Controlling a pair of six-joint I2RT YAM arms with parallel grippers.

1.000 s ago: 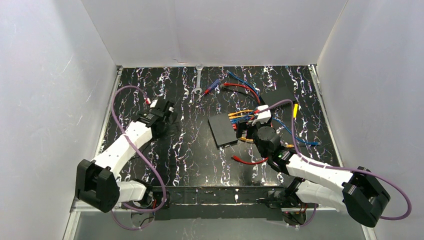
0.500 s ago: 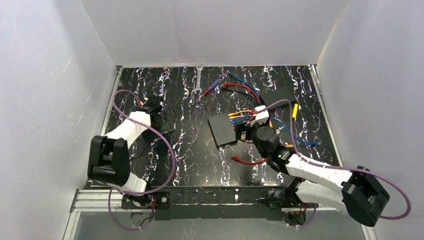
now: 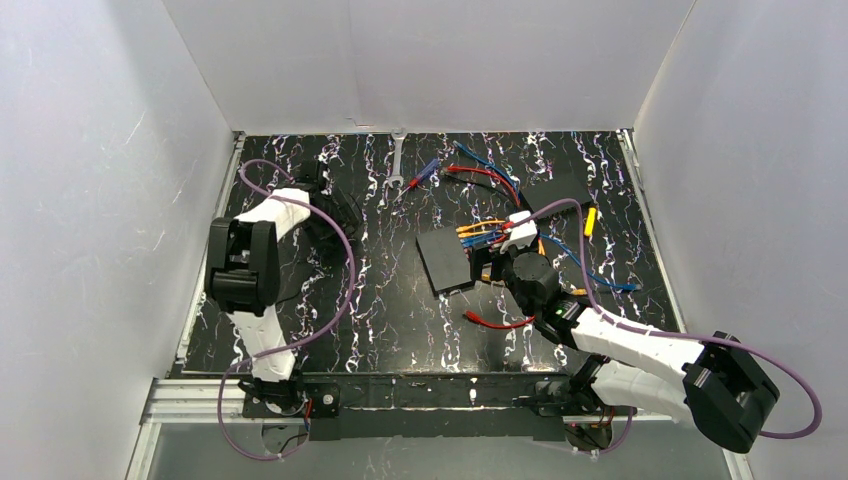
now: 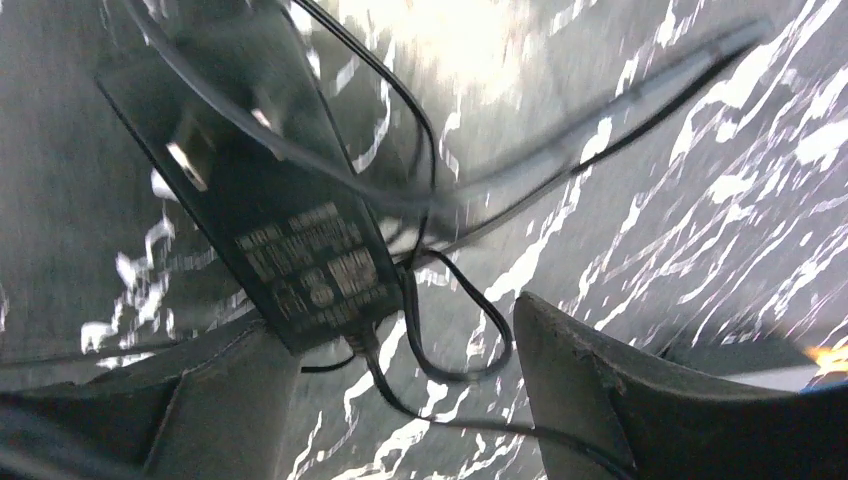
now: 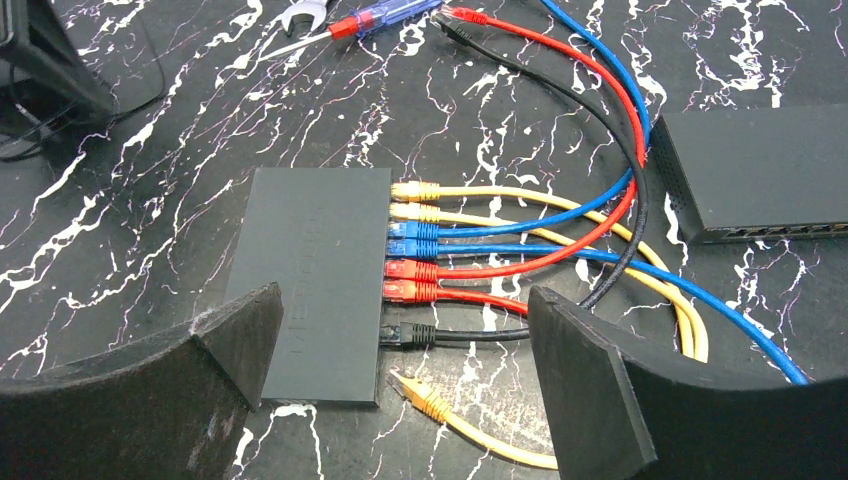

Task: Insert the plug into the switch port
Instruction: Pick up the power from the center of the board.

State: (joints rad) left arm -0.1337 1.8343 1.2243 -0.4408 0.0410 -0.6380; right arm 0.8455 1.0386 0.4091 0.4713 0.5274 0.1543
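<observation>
1. The right gripper (image 5: 400, 335) has its jaws spread wide and holds nothing. Its two dark fingers (image 5: 235, 345) rise from the bottom corners of the right wrist view. One overlaps the switch's lower left corner and the other stands among the cables, just right of the plugs. Whether the first touches the box cannot be told.
2. The switch (image 5: 310, 270) lies flat on the marbled black table (image 3: 380, 300), in the middle of the right wrist view between those fingers. Its socket edge faces right. In the top view it sits mid-table, just left of the right gripper.
3. Seven plugs sit in its sockets. From top to bottom they are two yellow, two blue, two red and one black, and their cables trail off to the right.
4. The yellow plug (image 5: 412, 385) lies loose on the table just below the black one, beside the switch's lower right corner. It is in no socket and neither finger touches it.
5. The left gripper (image 4: 400, 400) has its jaws apart with nothing clamped between them; this view is blurred. A black power adapter (image 4: 270, 230) with metal prongs runs from upper left to centre. Its lower end meets the finger at lower left (image 4: 220, 400), but contact cannot be told. A thin black cord (image 4: 470, 330) loops through the gap.
6. In the top view the left gripper hangs at the table's upper left, well apart from the switch.
7. A second black box (image 5: 770, 165) lies at the right of the right wrist view, with a wrench (image 3: 398, 158) and a screwdriver (image 5: 390, 15) along the top.
</observation>
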